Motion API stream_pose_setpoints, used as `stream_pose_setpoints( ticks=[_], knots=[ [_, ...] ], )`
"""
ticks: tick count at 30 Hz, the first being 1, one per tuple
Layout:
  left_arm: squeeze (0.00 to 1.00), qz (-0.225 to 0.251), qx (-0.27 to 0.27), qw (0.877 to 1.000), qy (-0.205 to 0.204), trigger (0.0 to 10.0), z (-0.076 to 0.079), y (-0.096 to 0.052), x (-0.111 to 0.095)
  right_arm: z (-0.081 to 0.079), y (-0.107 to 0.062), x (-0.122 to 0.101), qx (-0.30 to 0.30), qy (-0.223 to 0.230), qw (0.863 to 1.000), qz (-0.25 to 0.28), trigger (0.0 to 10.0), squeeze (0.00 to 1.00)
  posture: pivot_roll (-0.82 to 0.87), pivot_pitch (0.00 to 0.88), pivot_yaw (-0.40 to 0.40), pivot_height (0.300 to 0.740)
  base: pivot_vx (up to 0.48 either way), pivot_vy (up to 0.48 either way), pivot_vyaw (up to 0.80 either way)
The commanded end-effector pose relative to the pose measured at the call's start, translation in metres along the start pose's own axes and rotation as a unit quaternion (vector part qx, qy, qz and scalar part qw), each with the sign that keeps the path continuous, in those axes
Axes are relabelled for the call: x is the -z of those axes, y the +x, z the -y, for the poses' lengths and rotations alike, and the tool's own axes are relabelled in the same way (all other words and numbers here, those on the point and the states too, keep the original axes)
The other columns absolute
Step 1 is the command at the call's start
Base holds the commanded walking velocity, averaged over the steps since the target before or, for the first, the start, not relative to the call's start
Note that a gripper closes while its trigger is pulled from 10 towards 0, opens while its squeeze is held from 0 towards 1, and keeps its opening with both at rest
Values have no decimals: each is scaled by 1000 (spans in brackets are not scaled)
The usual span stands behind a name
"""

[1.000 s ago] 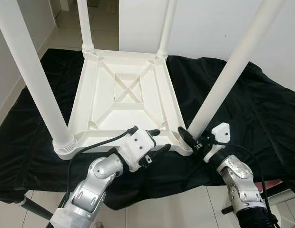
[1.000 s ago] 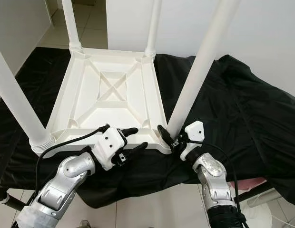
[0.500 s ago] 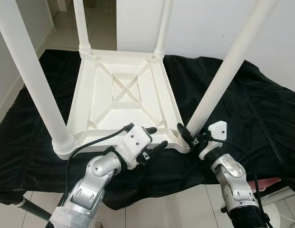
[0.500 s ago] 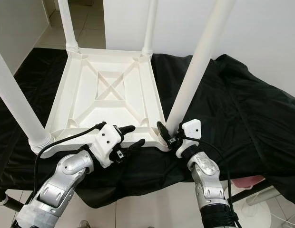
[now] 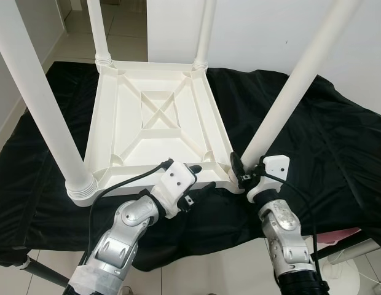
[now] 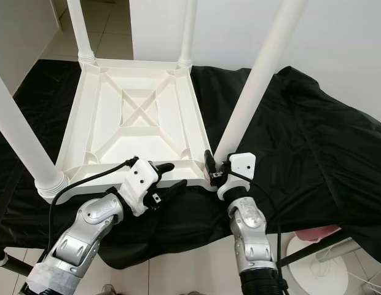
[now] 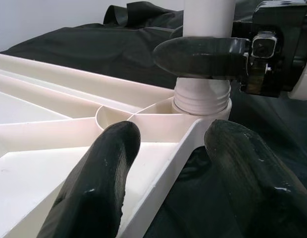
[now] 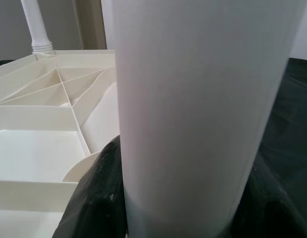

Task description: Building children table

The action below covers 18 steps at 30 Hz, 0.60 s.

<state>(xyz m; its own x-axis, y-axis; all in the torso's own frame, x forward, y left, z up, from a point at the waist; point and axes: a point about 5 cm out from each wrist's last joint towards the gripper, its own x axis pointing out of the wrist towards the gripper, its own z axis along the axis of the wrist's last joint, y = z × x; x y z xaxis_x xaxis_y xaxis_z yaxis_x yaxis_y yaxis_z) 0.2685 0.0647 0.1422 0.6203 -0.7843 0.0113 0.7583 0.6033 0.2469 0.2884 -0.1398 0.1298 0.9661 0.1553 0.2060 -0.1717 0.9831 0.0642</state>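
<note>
Tabletop: upside down on black cloth, four legs up.
Right gripper: clamped around near leg at 4 o'clock, likely seating it.
Left gripper: fingers apart, straddling the 6 o'clock rim, apparently bracing.

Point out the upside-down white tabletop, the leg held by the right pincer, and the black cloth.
tabletop (image 5: 155, 117): left eye view, crossed ribs at its centre.
leg (image 5: 282, 104): left eye view, mid shaft.
right pincer (image 5: 238, 170): left eye view, fingers at leg base.
black cloth (image 5: 338, 147): left eye view, right side.
</note>
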Motion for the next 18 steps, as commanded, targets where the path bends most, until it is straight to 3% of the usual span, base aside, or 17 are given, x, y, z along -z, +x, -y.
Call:
stream_pose_setpoints(
  ticks=[1,2,3,6,11,16,17,18],
  knots=[
    [0,-11,-46,999,-8,10000,-5,-1,4,-6,-5,13,42,17,998,-38,10000,0,39,99,-100,740,0,0,0],
    [0,-11,-46,999,-8,10000,-5,-1,4,-6,-5,13,42,17,998,-38,10000,0,39,99,-100,740,0,0,0],
    [0,-10,-49,999,-4,10000,-7,0,4,-11,-4,10,82,32,996,-35,10000,0,41,96,-106,740,0,0,0],
    [0,-9,-52,999,-3,10000,-9,2,4,-16,-3,10,93,39,994,-36,10000,0,38,89,-107,740,0,0,0],
    [0,-3,-53,999,-6,10000,-10,6,1,-25,-1,9,86,39,995,-37,10000,0,35,84,-101,740,0,0,0],
    [0,-1,-47,999,1,10000,-12,8,0,-24,1,10,88,31,995,-40,10000,0,34,73,-94,740,0,0,0],
    [0,0,-47,999,2,10000,-13,8,-1,-25,2,9,82,37,995,-37,10000,294,34,71,-96,740,0,0,0],
    [0,0,-48,999,2,10000,-14,8,-1,-26,2,8,78,42,995,-35,10000,294,34,71,-96,740,0,0,0]
  ],
)
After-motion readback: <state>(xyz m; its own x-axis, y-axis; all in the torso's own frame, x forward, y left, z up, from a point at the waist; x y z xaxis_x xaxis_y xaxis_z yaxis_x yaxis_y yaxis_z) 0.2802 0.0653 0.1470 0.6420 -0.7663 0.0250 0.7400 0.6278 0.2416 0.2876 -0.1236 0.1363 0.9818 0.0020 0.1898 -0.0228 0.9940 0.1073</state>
